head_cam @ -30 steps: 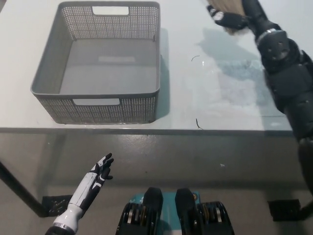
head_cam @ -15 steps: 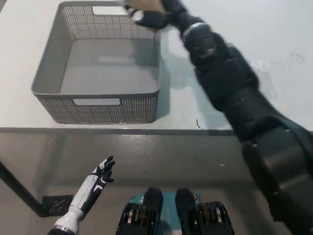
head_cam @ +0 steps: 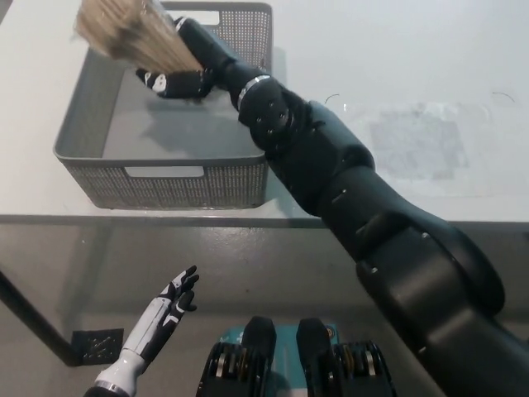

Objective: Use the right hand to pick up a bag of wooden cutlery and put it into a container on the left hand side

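Observation:
My black right hand (head_cam: pixel 178 74) is shut on a bag of wooden cutlery (head_cam: pixel 128 33), a tan bundle held up over the grey perforated basket (head_cam: pixel 165 178). The bag hangs above the basket's far left part, blurred, and does not touch the basket floor. The black arm reaches across the basket's right wall from the lower right. My white left hand (head_cam: pixel 169 302) rests open below the table's front edge at the lower left.
The basket stands on the white table (head_cam: pixel 397 66) at the left. A clear plastic sheet (head_cam: pixel 417 145) lies flat on the table to the right. The table's front edge (head_cam: pixel 331 220) runs across the middle of the picture.
My right hand has carried the bag of cutlery from the far right of the table leftward, to above the basket's left part. The left hand stayed put.

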Motion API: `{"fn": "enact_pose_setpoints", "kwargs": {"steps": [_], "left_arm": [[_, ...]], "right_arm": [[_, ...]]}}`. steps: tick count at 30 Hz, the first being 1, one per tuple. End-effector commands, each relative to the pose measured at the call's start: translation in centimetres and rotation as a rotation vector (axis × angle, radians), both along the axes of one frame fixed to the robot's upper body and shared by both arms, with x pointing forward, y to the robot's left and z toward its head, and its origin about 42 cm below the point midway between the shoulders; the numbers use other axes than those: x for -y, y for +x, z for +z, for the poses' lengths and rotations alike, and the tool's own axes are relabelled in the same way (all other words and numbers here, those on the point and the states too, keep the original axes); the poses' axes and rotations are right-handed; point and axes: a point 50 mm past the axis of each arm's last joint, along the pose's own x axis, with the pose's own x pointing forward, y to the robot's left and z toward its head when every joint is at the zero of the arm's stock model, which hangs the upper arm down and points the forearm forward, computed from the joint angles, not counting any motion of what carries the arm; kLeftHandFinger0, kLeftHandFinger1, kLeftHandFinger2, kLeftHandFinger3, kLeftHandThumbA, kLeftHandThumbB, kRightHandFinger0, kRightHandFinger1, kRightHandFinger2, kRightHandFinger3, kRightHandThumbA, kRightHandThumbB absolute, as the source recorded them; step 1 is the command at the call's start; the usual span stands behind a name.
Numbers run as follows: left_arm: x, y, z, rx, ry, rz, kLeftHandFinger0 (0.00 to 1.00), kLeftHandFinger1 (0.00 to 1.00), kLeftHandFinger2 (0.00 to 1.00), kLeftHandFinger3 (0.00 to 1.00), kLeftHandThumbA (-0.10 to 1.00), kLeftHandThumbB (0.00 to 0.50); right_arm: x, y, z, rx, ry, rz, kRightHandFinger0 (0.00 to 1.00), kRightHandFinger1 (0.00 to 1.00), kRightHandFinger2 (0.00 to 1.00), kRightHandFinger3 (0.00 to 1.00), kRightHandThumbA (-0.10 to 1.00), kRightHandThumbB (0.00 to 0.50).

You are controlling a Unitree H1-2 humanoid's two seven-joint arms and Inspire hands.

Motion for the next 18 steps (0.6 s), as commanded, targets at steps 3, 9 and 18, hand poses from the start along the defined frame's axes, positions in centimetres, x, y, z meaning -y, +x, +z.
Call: {"fn": "enact_pose_setpoints", "kwargs": {"steps": [3,9,18], "left_arm": [[-0.3,0.4,1.2,0.065,-0.010,-0.015,0.83,1.00,1.00,1.00,1.00,0.500],[-0.3,0.6,1.3,0.069,0.011,-0.024,0.82,1.00,1.00,1.00,1.00,0.500],[-0.2,0.7,1.6,0.081,0.029,-0.038,0.81,1.00,1.00,1.00,1.00,0.500]], "right_arm": [[-1.2,0.2,4.6,0.191,-0.096,0.003,0.00,0.35,0.74,0.68,-0.10,0.209],[-0.3,0.7,3.5,0.131,-0.204,-0.017,0.63,0.88,1.00,1.00,0.09,0.295],[0.9,1.1,3.1,0.136,-0.275,0.016,1.00,1.00,1.00,1.00,0.61,0.335]]}}
